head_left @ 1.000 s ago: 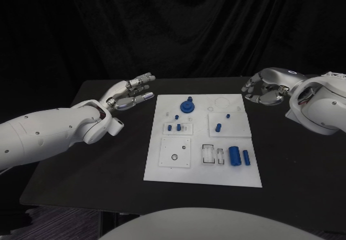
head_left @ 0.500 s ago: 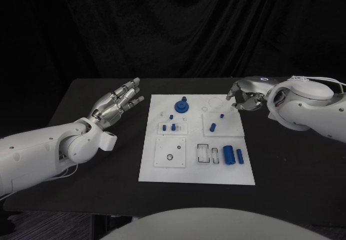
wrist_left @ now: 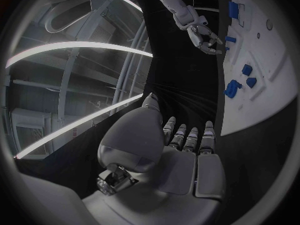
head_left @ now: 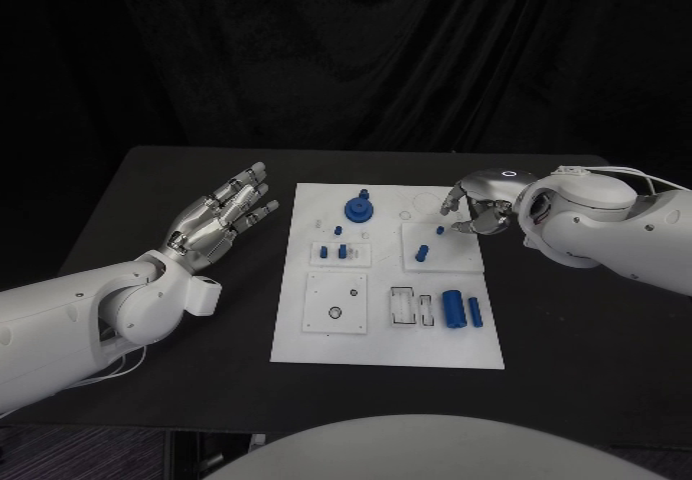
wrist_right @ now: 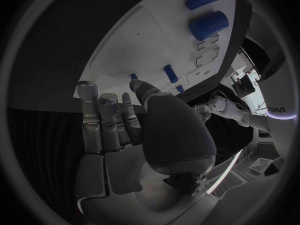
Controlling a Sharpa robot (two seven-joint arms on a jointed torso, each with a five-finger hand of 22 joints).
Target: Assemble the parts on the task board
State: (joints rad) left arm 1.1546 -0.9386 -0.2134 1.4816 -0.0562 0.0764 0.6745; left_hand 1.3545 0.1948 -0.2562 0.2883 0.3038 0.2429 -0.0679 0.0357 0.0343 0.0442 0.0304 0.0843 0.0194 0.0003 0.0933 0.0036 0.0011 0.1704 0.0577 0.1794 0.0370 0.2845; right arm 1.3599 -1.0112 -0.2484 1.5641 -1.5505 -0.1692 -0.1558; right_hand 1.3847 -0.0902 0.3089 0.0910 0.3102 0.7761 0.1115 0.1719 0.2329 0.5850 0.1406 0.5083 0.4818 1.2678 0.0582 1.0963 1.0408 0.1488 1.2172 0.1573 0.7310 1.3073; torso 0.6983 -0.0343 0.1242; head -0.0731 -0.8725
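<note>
The white task board [head_left: 387, 340] lies in the middle of the black table. On it are a blue round piece with a peg [head_left: 356, 208], small blue pegs [head_left: 335, 251], another blue peg [head_left: 423, 252], and a large blue cylinder [head_left: 453, 308] beside a thinner one [head_left: 475, 310]. My left hand [head_left: 224, 215] hovers left of the board, its fingers stretched out, and holds nothing. My right hand [head_left: 476, 210] hangs over the board's far right corner with loosely bent fingers and nothing in them. The right wrist view shows the large cylinder [wrist_right: 208, 24] and the thinner one [wrist_right: 201, 1] beyond that hand [wrist_right: 119, 130].
A black ring [head_left: 336, 312] sits in a square plate at the board's near left. Rectangular slots [head_left: 415, 307] lie beside the large cylinder. Bare black table [head_left: 577, 340] surrounds the board. The left wrist view shows the board [wrist_left: 275, 80] and my right hand [wrist_left: 203, 35].
The left hand's fingers have stayed stretched out. The right hand has moved in from the table's right side to the board's far right corner. The camera has shifted.
</note>
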